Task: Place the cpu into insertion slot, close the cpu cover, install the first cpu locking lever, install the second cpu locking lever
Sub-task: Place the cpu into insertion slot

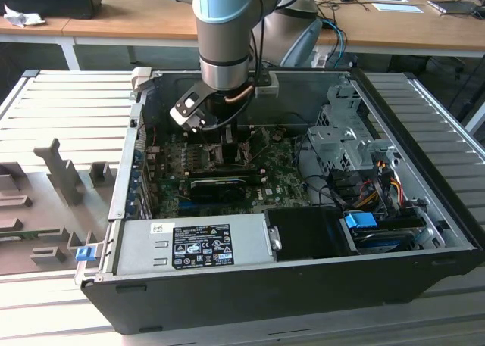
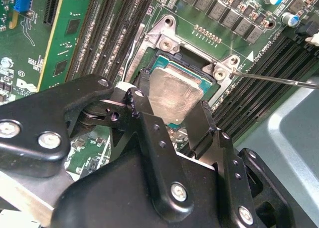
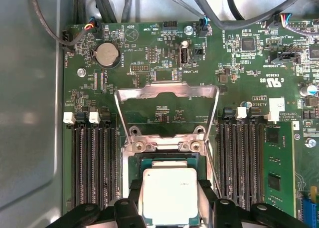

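Our claw [image 2: 172,106] is clenched on the cpu [image 3: 169,195], right at the insertion slot [image 3: 167,159], in the upper middle of the open case [image 1: 265,297] in the exterior view. The cpu cover [image 3: 167,90] stands flipped open beyond the slot. Memory slots [image 3: 94,163] crowd both sides, just beside the fingers [image 3: 134,195]. A thin lever [image 2: 279,81] juts out near one corner.

The claw [image 3: 171,188] grips the cpu [image 3: 169,198] at the insertion slot [image 3: 168,160].

Silver cpu [image 3: 169,195] lies over insertion slot [image 3: 168,161], cpu cover [image 3: 167,90] open.
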You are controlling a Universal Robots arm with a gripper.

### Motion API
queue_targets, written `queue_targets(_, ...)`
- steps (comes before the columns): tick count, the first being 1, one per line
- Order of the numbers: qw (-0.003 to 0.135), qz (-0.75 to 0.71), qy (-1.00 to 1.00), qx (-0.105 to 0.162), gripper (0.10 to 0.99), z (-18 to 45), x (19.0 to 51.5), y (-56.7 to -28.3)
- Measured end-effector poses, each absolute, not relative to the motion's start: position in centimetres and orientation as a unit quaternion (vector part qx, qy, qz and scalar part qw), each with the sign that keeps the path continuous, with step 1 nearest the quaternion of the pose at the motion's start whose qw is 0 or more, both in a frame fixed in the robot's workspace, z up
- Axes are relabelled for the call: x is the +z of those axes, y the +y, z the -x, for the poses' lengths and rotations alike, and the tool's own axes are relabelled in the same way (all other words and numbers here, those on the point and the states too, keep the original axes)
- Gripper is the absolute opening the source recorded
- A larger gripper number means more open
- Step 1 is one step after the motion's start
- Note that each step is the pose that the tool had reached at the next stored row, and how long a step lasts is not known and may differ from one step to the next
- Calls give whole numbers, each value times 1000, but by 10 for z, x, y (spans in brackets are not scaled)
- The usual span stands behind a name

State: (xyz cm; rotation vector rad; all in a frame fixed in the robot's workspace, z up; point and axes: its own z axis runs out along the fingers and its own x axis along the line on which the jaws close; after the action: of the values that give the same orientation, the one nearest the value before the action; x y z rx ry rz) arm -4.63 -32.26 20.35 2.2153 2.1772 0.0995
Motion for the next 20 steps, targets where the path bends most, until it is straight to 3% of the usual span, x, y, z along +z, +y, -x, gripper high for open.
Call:
queue_targets(9,17,-713,701,32,525,46,200,-323)
queue_targets(11,17,-713,701,32,537,46,199,-323)
queue_targets(12,17,-713,701,32,604,46,199,-323)
queue_targets(20,9,-713,700,40,604,45,200,-322)
